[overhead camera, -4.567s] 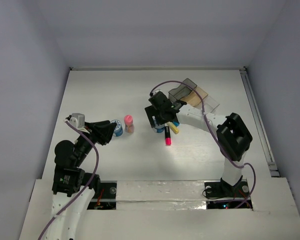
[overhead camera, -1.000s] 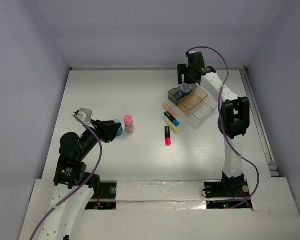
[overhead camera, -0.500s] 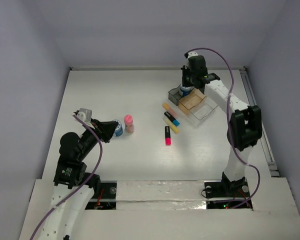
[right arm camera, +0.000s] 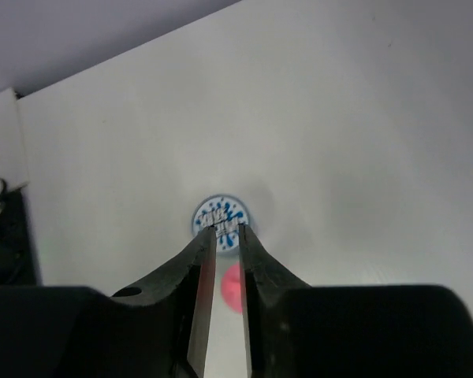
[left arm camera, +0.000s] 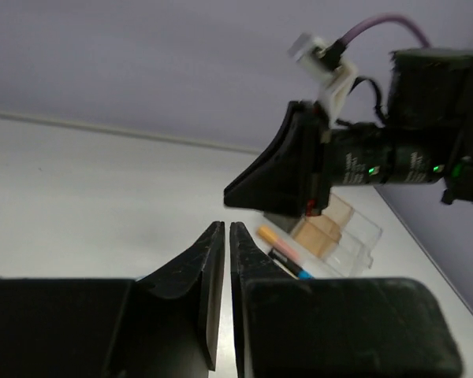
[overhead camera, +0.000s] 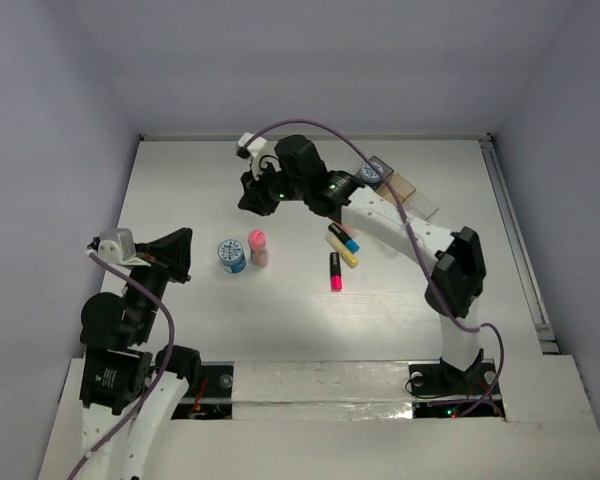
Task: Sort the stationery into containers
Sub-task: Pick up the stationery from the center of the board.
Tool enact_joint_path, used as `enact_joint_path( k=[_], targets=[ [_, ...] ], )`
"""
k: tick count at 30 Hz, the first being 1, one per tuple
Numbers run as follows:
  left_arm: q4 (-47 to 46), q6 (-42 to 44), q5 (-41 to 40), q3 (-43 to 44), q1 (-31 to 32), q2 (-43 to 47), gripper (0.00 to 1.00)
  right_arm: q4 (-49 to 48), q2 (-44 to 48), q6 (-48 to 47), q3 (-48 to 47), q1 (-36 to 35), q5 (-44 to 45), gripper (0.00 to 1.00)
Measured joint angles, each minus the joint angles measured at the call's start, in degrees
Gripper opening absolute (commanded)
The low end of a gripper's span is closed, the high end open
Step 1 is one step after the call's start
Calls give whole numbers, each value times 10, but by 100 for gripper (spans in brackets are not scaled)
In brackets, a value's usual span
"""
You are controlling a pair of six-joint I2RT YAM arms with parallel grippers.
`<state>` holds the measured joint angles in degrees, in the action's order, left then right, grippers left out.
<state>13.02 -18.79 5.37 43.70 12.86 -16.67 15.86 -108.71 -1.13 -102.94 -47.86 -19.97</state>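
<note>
A blue-and-white pot (overhead camera: 231, 254) and a pink-topped tan stick (overhead camera: 258, 247) stand left of the table's middle. My left gripper (overhead camera: 185, 241) hangs left of the pot, apart from it, jaws nearly touching (left arm camera: 225, 227) and empty. My right gripper (overhead camera: 245, 200) hovers high beyond the pot. It stands narrowly open (right arm camera: 227, 230) with nothing in it, and the pot (right arm camera: 219, 211) and stick (right arm camera: 232, 285) show far below. Another pot (overhead camera: 370, 172) sits in the dark tray. The black-blue (overhead camera: 343, 237), yellow (overhead camera: 346, 256) and pink-black (overhead camera: 335, 272) markers lie mid-table.
The amber tray (overhead camera: 403, 186) and clear tray (overhead camera: 424, 207) stand at the back right, partly behind my right arm. The orange marker (left arm camera: 270, 236) lies near them. Walls close the table on three sides.
My right arm swung from the trays leftward across the table to above the pot and stick. My left gripper drew back to the left from the pot, its jaws closed.
</note>
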Motion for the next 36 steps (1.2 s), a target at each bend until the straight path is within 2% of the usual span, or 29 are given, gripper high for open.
enact_joint_path(
  k=[1,4,7,12,14,15,16,19,20,27,36],
  targets=[
    [-2,2,-18,3,3,9,9,13,-23,-11,-32,-5,-6,42],
    [0,5,-57,3,3,29,10,49,-97,-45,-130,-22,-14,73],
    [6,9,-92,2,6,35,10,90,-152,-75,-195,-35,-16,84],
    [10,15,-121,2,17,35,13,154,-219,-123,-274,-56,-17,90],
    [10,17,-128,2,17,37,18,181,-239,-142,-300,-64,-18,91],
    [10,17,-130,2,17,39,23,193,-249,-152,-312,-68,-18,92],
    [10,18,-132,2,17,42,33,202,-256,-161,-320,-72,-17,94],
    [10,19,-137,3,17,49,48,228,-276,-189,-341,-81,-16,94],
    [10,19,-138,3,17,50,50,234,-281,-197,-345,-83,-14,94],
    [3,20,-138,19,22,51,52,272,-323,-248,-377,-96,23,98],
    [-2,20,-131,20,22,51,50,276,-375,-289,-388,-111,107,100]
  ],
)
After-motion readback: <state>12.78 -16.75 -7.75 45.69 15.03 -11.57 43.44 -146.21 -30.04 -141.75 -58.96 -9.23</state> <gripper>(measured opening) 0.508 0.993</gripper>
